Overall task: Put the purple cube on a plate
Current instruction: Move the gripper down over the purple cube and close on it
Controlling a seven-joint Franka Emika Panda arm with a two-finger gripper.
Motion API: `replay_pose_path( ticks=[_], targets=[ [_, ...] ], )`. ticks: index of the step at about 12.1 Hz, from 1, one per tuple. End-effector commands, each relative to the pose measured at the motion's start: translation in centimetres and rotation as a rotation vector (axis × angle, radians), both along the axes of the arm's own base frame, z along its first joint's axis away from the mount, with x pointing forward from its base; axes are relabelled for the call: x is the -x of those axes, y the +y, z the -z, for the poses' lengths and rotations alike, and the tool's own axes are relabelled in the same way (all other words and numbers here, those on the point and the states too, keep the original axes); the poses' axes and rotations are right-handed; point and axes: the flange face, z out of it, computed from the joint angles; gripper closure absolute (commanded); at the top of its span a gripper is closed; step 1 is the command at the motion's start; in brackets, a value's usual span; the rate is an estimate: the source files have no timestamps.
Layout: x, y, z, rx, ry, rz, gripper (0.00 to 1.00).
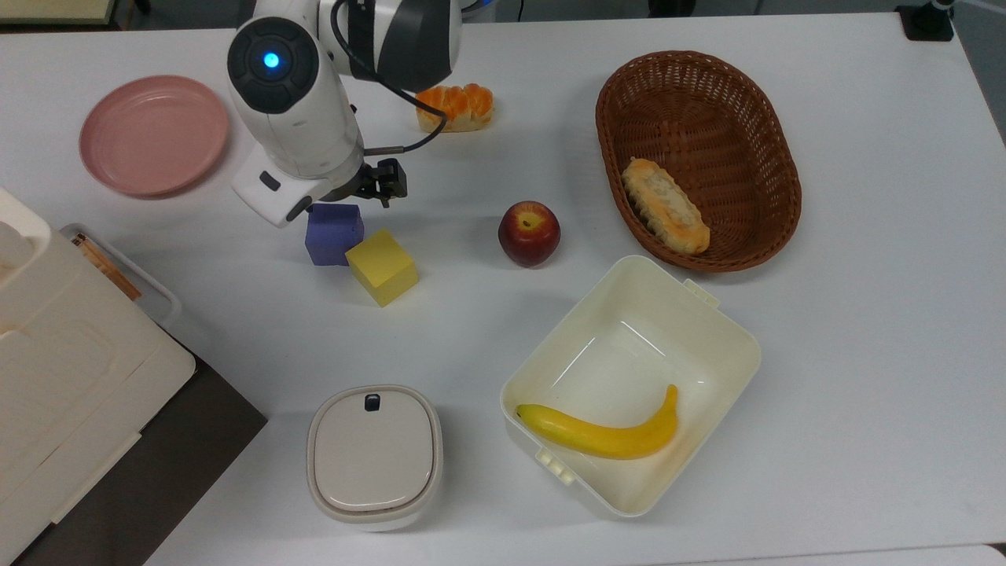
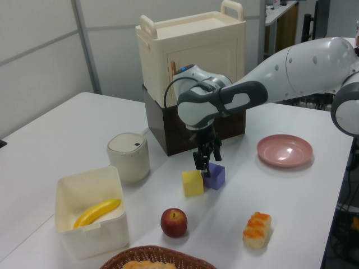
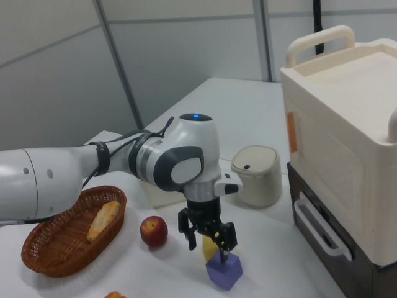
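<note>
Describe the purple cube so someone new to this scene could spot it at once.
On the white table, find the pale pink plate at the top view's upper left; below and to the right of it two same-sized cubes sit corner to corner, with the gripper hovering just above them. The purple cube is the matte blue-violet one nearer the plate; its neighbour is the yellow cube.

Purple cube (image 1: 334,233) touching yellow cube (image 1: 382,266); pink plate (image 1: 153,134) apart.
</note>
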Motion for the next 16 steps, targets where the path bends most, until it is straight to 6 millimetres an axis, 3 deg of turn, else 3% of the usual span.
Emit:
replay_pose_path(
  ticks=[1,6,11,15,16],
  targets=[
    [0.5,-0.1,1.9,0.023,0.014,-0.026,0.00],
    [-0.2,-2.4,3.5,0.057,-0.027,-0.015,0.00],
    [-0.4,-3.4,4.7,0.085,-0.033,-0.025,0.03],
    [-0.3,-4.7,4.3,0.094,-0.038,-0.010,0.46],
    [-0.4,-4.8,3.9,0.095,-0.045,-0.008,0.52]
  ],
)
